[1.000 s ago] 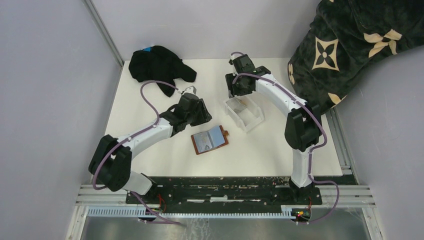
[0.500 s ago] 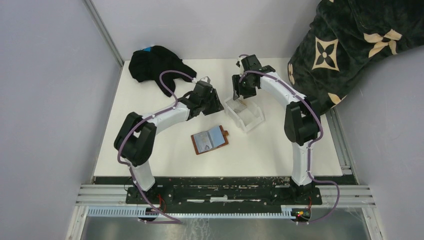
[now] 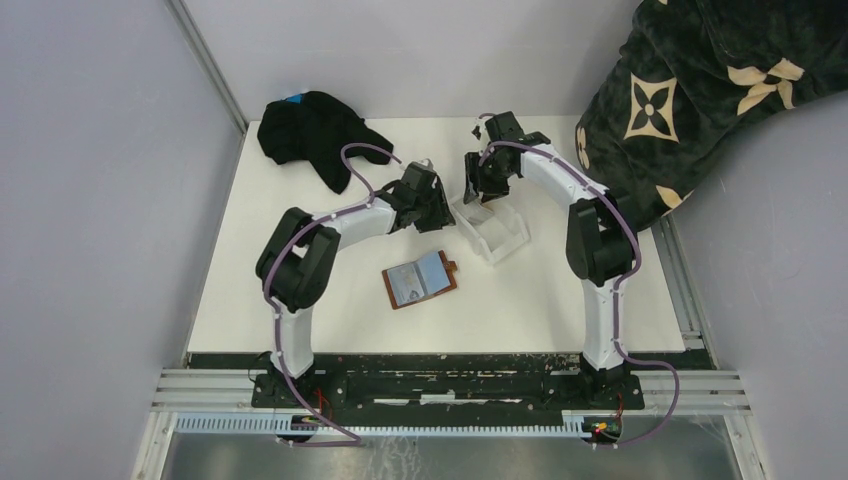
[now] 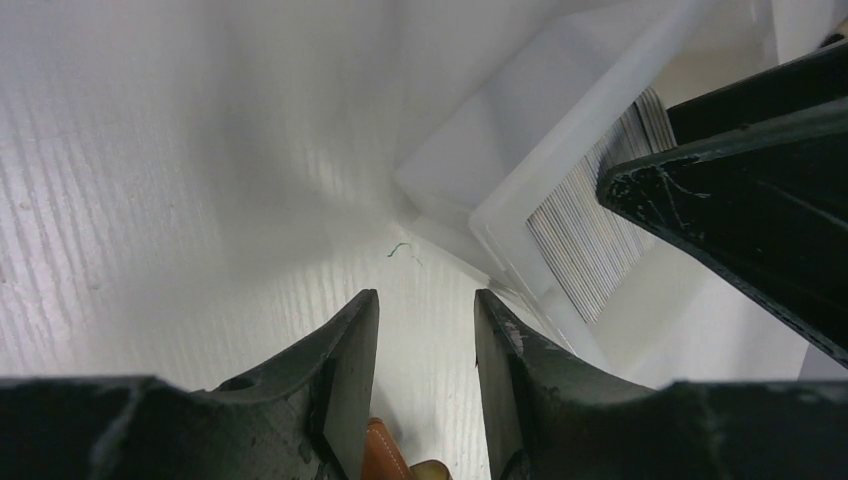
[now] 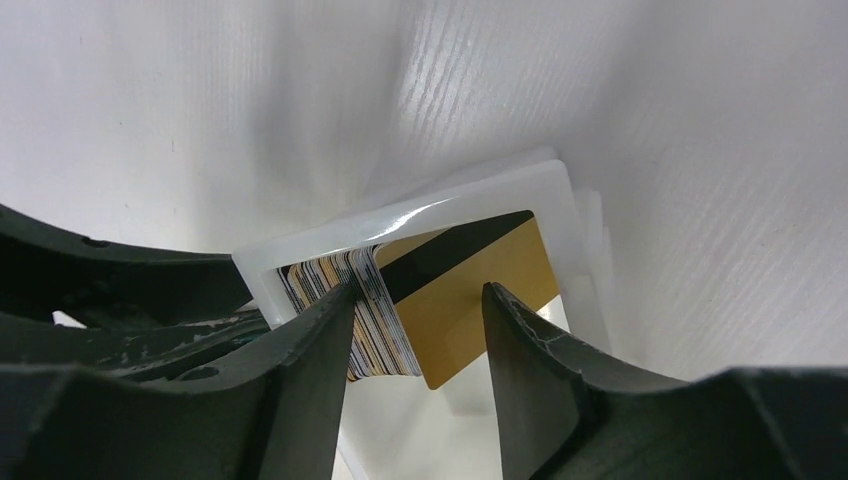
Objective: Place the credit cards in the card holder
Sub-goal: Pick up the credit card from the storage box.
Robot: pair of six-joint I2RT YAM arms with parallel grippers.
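Observation:
The brown card holder [image 3: 420,279] lies open on the table, cards in its slots; its edge [image 4: 385,462] shows between my left fingers. The clear tray [image 3: 492,229] holds a stack of credit cards [image 5: 375,300] with a gold card [image 5: 480,295] leaning at the front. The stack's edges also show in the left wrist view [image 4: 590,225]. My right gripper [image 3: 481,192] [image 5: 418,300] is open over the tray's far end, its jaws astride the cards, gripping nothing. My left gripper [image 3: 440,210] [image 4: 427,305] is open and empty, just left of the tray's far left corner.
A black cloth [image 3: 315,130] lies at the table's far left. A dark patterned blanket [image 3: 700,90] hangs over the far right corner. The right finger [image 4: 740,150] shows large in the left wrist view, close to my left gripper.
My left gripper moved right, up to the tray's left corner. My right gripper came down over the tray's far end, onto the cards.

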